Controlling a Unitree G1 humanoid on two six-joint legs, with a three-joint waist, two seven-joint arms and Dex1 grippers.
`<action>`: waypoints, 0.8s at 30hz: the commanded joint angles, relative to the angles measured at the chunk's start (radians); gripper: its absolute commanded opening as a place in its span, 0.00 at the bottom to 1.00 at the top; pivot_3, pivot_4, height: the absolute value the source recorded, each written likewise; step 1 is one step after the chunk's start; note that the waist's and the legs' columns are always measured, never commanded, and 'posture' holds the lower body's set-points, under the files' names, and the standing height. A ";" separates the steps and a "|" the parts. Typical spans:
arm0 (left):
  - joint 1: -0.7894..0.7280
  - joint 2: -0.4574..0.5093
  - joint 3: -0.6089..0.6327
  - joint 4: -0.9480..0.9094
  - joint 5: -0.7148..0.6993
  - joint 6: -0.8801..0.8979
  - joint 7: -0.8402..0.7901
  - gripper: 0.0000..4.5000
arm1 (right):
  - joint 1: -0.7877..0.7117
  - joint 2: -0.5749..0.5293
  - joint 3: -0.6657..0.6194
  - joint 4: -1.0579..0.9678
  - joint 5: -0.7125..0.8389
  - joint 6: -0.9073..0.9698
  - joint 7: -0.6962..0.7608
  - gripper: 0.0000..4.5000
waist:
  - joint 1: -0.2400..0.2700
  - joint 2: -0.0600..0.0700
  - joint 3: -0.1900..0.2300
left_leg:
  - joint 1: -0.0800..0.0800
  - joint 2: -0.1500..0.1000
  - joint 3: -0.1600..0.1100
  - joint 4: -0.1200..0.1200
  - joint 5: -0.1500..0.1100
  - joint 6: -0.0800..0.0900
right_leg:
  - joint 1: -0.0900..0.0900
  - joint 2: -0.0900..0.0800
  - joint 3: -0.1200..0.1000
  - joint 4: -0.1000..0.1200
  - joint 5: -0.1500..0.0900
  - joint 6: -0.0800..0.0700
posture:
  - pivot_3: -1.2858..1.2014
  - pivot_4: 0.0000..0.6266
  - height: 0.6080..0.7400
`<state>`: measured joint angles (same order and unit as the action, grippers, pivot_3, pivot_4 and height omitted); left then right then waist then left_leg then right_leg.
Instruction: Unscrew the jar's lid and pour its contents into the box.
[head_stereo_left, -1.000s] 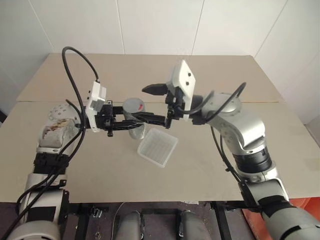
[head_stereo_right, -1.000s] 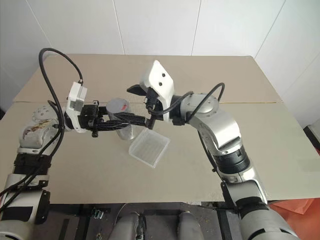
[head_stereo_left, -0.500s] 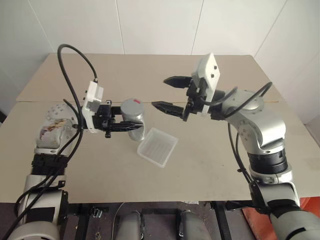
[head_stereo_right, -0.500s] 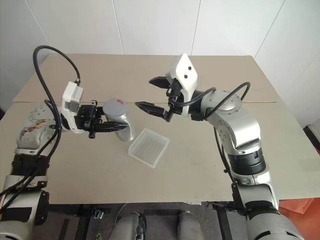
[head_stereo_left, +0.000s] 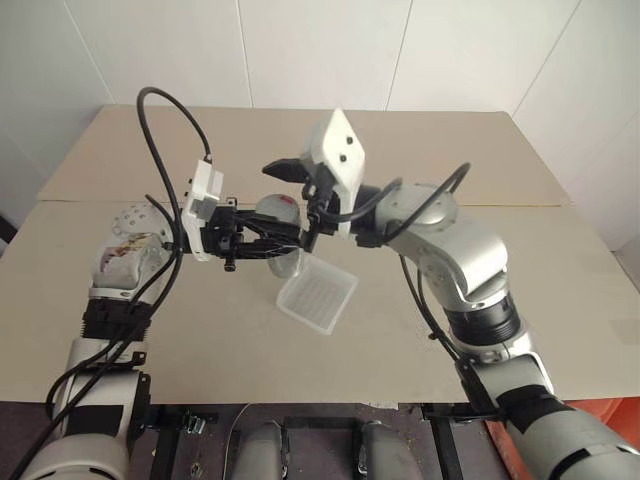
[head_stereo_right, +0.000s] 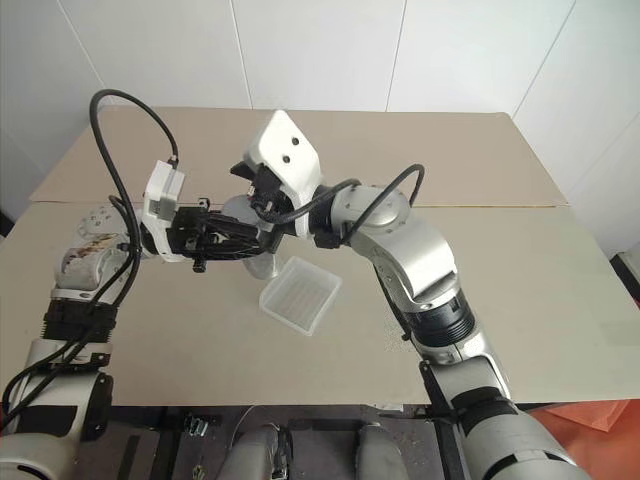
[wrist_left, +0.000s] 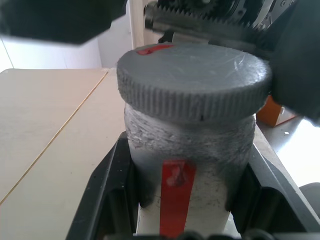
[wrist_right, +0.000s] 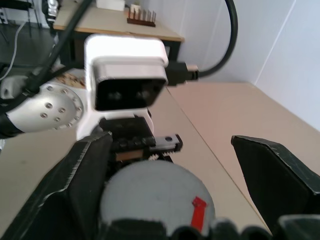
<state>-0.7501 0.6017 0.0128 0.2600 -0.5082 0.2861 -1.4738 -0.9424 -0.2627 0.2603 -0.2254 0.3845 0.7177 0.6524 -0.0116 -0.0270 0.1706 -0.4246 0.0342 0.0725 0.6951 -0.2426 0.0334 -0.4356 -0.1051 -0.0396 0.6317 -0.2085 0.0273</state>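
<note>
Lid between spread right fingers, seemingly untouched, jar clamped in left fingers

A tan table, crossed by a seam near its far edge, is backed by white panelled walls in even light.

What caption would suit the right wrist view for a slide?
Right gripper, jaws open, straddles the grey lid while the left gripper holds the jar.
</note>
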 joint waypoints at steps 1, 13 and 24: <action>-0.008 0.022 0.018 -0.029 -0.005 -0.006 -0.006 0.43 | -0.016 -0.013 -0.029 -0.019 -0.006 -0.011 0.003 0.99 | -0.001 0.000 0.000 | 0.000 0.000 0.000 0.000 0.000 0.000 | 0.000 0.000 0.000 0.000 0.000 0.000 | 0.52 0.24 1.00; 0.002 0.047 0.027 -0.036 -0.017 -0.003 -0.006 0.43 | 0.032 -0.105 -0.077 -0.046 0.021 -0.002 0.038 0.99 | -0.001 0.000 0.000 | 0.000 0.000 -0.001 0.000 0.000 0.000 | 0.000 0.000 0.000 0.000 0.000 0.000 | 0.52 0.24 1.00; 0.000 0.059 0.030 -0.033 -0.019 -0.003 -0.010 0.43 | 0.063 -0.166 -0.098 -0.073 0.052 -0.019 0.072 0.99 | -0.001 0.000 0.000 | 0.000 0.000 0.000 0.000 0.000 0.000 | 0.000 0.000 0.000 0.000 0.000 0.000 | 0.52 0.24 1.00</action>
<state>-0.7391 0.6500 0.0240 0.2575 -0.5094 0.2882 -1.4637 -0.8774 -0.4171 0.2154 -0.2852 0.4447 0.7176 0.7357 -0.0125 -0.0270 0.1706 -0.4244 0.0344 0.0722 0.6951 -0.2426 0.0334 -0.4357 -0.1051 -0.0396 0.6315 -0.2086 0.0274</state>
